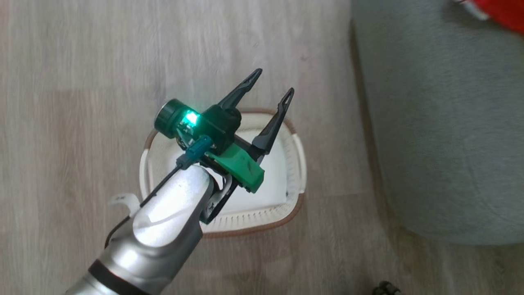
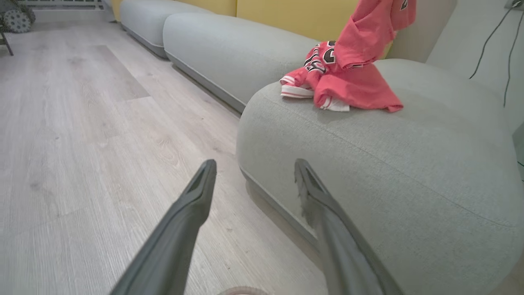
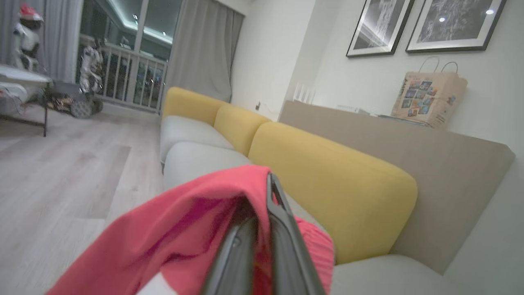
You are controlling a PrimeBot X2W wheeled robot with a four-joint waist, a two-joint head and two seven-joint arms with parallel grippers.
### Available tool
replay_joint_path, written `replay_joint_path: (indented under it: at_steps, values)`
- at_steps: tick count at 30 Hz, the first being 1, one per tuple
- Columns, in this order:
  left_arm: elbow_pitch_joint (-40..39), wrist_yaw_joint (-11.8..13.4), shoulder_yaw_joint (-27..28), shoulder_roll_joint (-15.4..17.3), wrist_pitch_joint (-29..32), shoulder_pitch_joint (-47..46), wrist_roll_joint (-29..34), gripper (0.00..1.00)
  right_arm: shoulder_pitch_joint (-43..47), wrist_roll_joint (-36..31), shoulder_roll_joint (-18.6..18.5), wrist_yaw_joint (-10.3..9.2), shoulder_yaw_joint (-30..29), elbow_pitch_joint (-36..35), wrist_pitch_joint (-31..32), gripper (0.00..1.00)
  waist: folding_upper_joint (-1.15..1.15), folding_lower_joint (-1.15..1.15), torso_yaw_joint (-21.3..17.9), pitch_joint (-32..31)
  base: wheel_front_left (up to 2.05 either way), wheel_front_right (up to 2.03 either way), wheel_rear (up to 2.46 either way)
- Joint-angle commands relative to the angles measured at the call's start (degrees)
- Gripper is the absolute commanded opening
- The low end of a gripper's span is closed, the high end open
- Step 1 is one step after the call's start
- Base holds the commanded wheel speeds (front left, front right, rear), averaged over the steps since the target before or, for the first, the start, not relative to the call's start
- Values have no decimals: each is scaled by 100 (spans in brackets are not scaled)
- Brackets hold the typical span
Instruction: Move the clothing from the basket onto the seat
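My left gripper (image 1: 274,81) hangs open and empty over the basket (image 1: 262,227), a white oval with a brown rim standing on the floor; what I can see of its inside is bare white. Right of it is the grey-green seat (image 1: 442,123), with red clothing (image 1: 503,12) at the top corner. The left wrist view looks between the spread fingers of the left gripper (image 2: 254,164) at the seat (image 2: 389,164). One red garment (image 2: 352,88) lies there and another (image 2: 368,28) hangs above it. My right gripper (image 3: 268,184) is shut on red clothing (image 3: 184,229), which drapes over its fingers.
Pale wood floor (image 1: 82,82) surrounds the basket. More grey cushions (image 2: 221,45) and yellow backrests (image 3: 327,180) run along the sofa. Behind it stands a beige ledge (image 3: 389,131) with a paper bag (image 3: 430,94). A small dark object (image 1: 385,289) sits on the floor near me.
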Motion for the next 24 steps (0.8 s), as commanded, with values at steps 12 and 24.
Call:
replay_joint_path:
  at_steps: [12,24]
  values:
    - [-577,175,213,439,173,-152,117,100,875,-1609,702,40,-1785,234,-52,0,0,-1,406,861,0,0,0]
    - [-697,259,160,520,279,-123,106,100,872,-2022,1077,40,-2130,758,-53,100,0,-1,205,838,0,0,0]
